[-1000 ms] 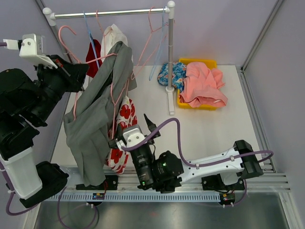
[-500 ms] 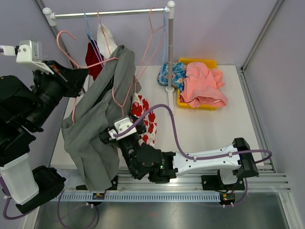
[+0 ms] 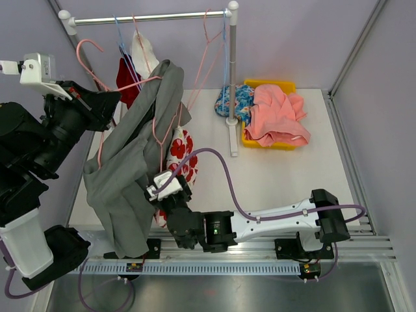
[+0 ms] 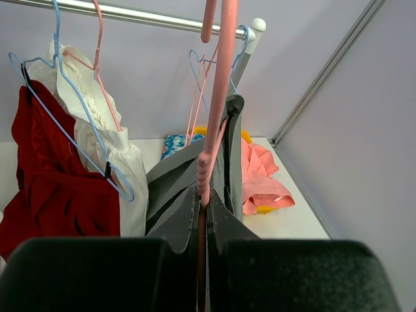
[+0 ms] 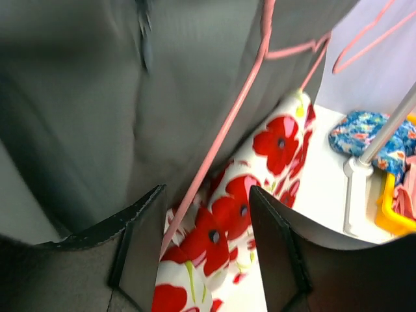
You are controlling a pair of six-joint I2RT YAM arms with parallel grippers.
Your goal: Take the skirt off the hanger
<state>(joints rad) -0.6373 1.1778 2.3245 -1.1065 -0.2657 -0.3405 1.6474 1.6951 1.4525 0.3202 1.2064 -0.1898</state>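
My left gripper [image 3: 107, 104] [image 4: 205, 198] is shut on the stem of a pink hanger [image 4: 218, 97] [image 3: 156, 133], held in the air in front of the rail. Over the hanger drapes a large grey garment [image 3: 130, 169] [image 5: 97, 97]. Below it hangs the skirt [image 3: 182, 153] [image 5: 273, 149], white with red poppies. My right gripper [image 3: 158, 197] [image 5: 207, 195] is partway up the hanging clothes. Its jaws are open, with the poppy fabric and a pink hanger wire [image 5: 227, 130] between them; neither finger clearly presses on them.
A clothes rail [image 3: 149, 17] on a white post [image 3: 232, 65] crosses the back, with a red garment [image 4: 52, 182] on a blue hanger and a white one [image 4: 97, 123] on a pink hanger. A yellow bin [image 3: 270, 84] holds pink cloth [image 3: 276, 114]; blue patterned cloth [image 3: 233, 101] lies beside it.
My right arm has swung left and in under the hanging clothes, and its jaws have narrowed around the poppy fabric. The skirt has swayed. The left gripper kept its hold.
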